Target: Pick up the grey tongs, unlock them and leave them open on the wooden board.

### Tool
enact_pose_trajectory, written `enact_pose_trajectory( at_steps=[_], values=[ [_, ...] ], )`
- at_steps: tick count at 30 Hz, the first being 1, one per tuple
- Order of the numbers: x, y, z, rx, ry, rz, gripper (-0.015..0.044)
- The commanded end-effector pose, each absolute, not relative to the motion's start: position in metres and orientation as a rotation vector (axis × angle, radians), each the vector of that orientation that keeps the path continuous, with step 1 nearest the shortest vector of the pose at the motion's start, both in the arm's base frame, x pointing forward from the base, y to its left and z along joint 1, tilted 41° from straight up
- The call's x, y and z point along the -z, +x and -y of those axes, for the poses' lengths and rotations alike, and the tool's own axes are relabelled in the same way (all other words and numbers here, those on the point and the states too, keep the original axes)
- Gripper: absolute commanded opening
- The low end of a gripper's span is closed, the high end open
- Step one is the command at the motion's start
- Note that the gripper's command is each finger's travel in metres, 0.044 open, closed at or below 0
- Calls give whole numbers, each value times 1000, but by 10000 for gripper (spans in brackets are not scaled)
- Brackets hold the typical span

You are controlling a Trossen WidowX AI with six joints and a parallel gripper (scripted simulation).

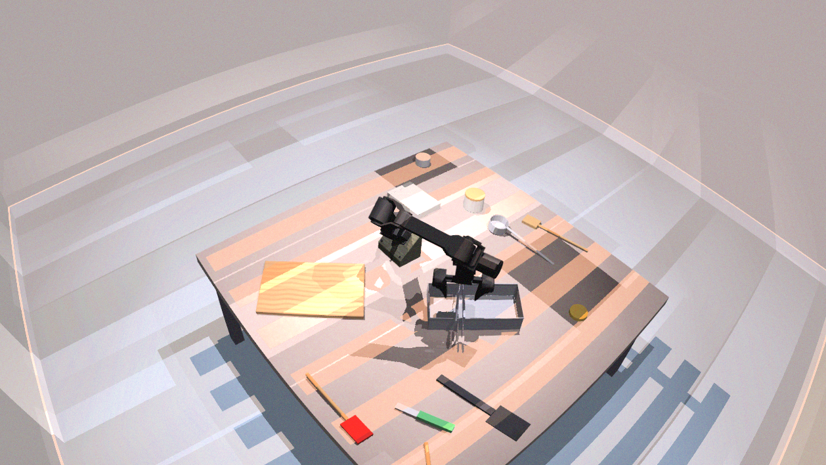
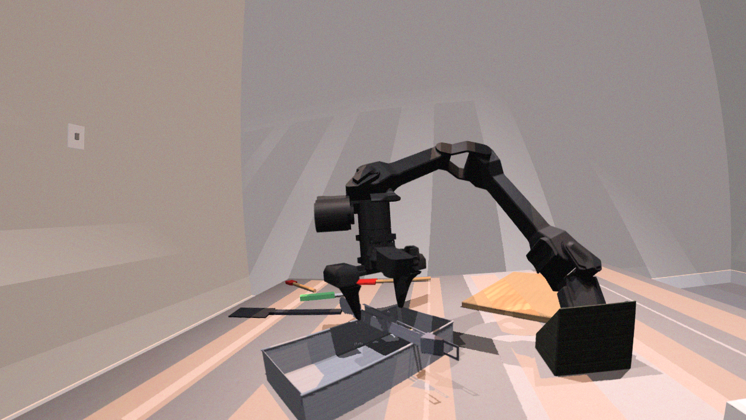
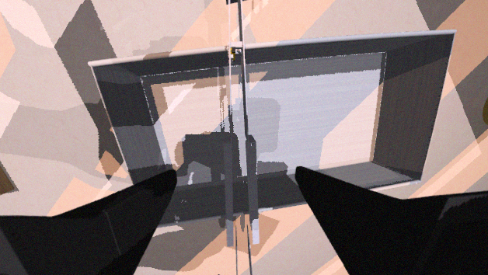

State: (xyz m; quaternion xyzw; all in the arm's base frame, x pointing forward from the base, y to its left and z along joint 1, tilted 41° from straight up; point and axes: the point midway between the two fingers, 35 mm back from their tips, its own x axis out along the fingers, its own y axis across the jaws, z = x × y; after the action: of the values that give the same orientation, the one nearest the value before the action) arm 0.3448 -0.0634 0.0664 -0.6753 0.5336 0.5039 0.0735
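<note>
The grey tongs [image 1: 456, 314] [image 2: 432, 343] [image 3: 252, 175] lie across the roasting tin [image 1: 491, 324] [image 2: 354, 386] [image 3: 412, 109], left of its middle in the top view. Their two arms lie close together, and the hinge end sticks out over the tin's rim on the arm's base side. My gripper [image 1: 461, 297] [image 2: 379, 312] [image 3: 238, 173] is open and empty, pointing down over the tin. In the wrist view one fingertip is on each side of the tongs, with a gap on both sides. The wooden board [image 1: 312, 289] [image 2: 501, 297] lies flat, left of the tin in the top view.
In the top view, a red spatula [image 1: 356, 429], a green-handled knife [image 1: 434, 421] and a black spatula [image 1: 508, 422] lie at the front. A yellow disc [image 1: 578, 312] lies right of the tin. A small pan [image 1: 498, 224] and a yellow-topped jar [image 1: 473, 200] stand behind it.
</note>
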Motion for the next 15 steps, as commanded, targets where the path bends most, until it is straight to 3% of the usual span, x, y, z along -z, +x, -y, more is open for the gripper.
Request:
enact_pose_trajectory(
  at_steps=[1,15],
  values=[
    [-60,344,69,-1518,-2033,-1606,440],
    [-43,342,84,-1518,-2033,-1607,440]
  ],
)
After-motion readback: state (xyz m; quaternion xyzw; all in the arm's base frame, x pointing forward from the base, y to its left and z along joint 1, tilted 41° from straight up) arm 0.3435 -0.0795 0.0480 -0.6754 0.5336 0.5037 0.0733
